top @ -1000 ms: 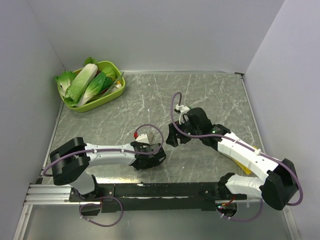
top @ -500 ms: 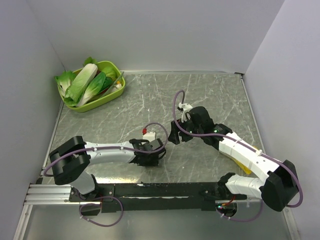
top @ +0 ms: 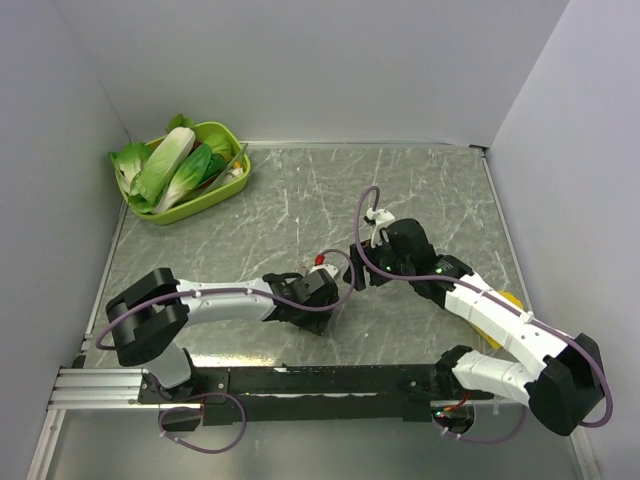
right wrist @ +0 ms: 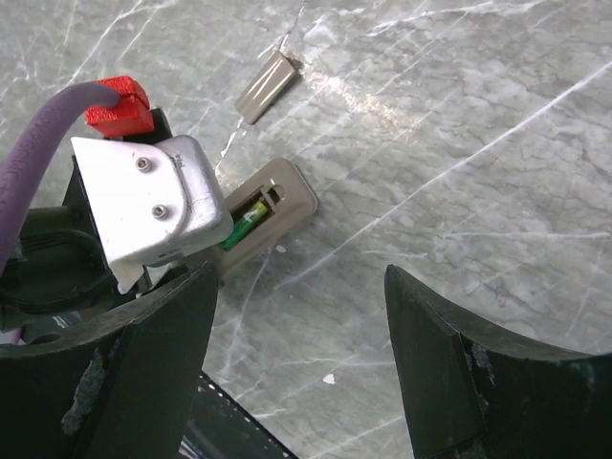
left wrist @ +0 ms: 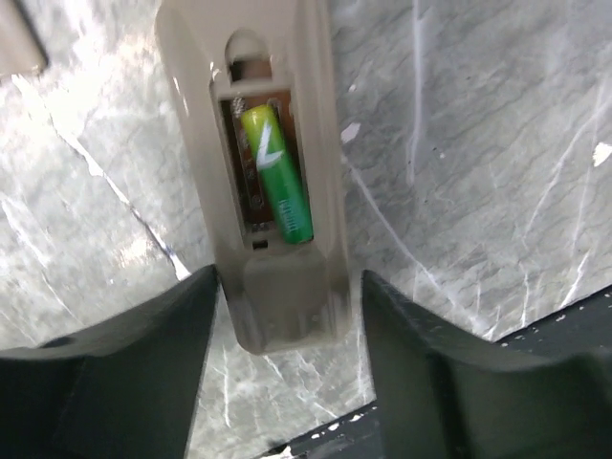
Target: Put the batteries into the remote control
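Observation:
The remote control [left wrist: 277, 143] lies reverse side up on the marble table, its battery bay uncovered. One green battery [left wrist: 277, 177] sits in the right slot; the left slot shows bare brown. No second battery is in view. My left gripper [left wrist: 289, 287] is open, its fingers [left wrist: 153, 354] flanking the remote's near end with a gap on each side. My right gripper [right wrist: 298, 277] hangs open over bare table, just right of the remote [right wrist: 282, 196] and its battery [right wrist: 244, 225]. From above, the left gripper [top: 322, 296] and right gripper [top: 362, 272] nearly meet mid-table, hiding the remote.
A small grey-brown cover piece [right wrist: 265, 86] lies loose beyond the remote. A green basket [top: 236, 187] of leafy vegetables sits at the back left. Something yellow [top: 503, 305] shows under the right arm. White walls enclose the table on three sides.
My left gripper has slid right and slightly away from the arm bases, closing on the right gripper. The right gripper has drawn back a little to the right.

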Tool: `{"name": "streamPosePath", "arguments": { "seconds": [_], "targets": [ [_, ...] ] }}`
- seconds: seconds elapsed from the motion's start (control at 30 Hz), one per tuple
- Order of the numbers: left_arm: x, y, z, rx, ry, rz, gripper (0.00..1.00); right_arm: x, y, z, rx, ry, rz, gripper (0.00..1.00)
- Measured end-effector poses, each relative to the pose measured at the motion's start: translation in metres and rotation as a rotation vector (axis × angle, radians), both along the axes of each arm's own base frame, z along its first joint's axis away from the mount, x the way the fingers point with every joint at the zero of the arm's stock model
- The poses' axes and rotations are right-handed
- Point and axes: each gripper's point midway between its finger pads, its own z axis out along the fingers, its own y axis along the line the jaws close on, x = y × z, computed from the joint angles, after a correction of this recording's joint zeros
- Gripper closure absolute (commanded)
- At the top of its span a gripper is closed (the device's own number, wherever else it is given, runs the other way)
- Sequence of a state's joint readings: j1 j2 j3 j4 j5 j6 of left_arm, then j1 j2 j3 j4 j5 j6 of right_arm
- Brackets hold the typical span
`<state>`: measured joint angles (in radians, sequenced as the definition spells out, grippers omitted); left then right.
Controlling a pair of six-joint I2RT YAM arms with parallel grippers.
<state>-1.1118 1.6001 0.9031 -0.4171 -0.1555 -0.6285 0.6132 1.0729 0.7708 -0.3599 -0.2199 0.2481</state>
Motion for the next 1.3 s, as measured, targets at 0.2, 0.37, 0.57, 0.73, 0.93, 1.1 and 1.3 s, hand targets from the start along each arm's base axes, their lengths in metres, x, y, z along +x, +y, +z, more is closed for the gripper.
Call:
{"name": "streamPosePath", "arguments": {
  "seconds": [0.2,0.37,0.57,0.73,0.93,1.1,1.3],
  "targets": [
    [0.005,-0.006,0.006,-0.040,-0.021,-0.006,0.07,-0.001,-0.003,0.004,0.006,-0.023,-0.006,0.23],
    [0.000,0.002,0.018,-0.107,-0.028,0.049,0.08,-0.005,0.000,0.005,0.018,-0.016,0.023,0.28],
    [-0.009,0.016,0.028,-0.180,-0.018,0.124,0.12,-0.018,0.017,-0.010,0.032,0.068,0.108,0.37],
    [-0.019,0.030,0.022,-0.207,0.010,0.183,0.11,-0.037,0.043,-0.034,0.013,0.190,0.212,0.52],
    [-0.026,0.043,0.022,-0.255,0.030,0.249,0.15,-0.051,0.067,-0.055,0.028,0.304,0.254,0.62],
    [-0.026,0.045,0.016,-0.258,0.048,0.280,0.19,-0.048,0.077,-0.068,0.039,0.363,0.227,0.69],
    [-0.025,0.040,0.013,-0.273,0.059,0.299,0.22,-0.038,0.086,-0.071,0.046,0.390,0.198,0.72]
  ]
}}
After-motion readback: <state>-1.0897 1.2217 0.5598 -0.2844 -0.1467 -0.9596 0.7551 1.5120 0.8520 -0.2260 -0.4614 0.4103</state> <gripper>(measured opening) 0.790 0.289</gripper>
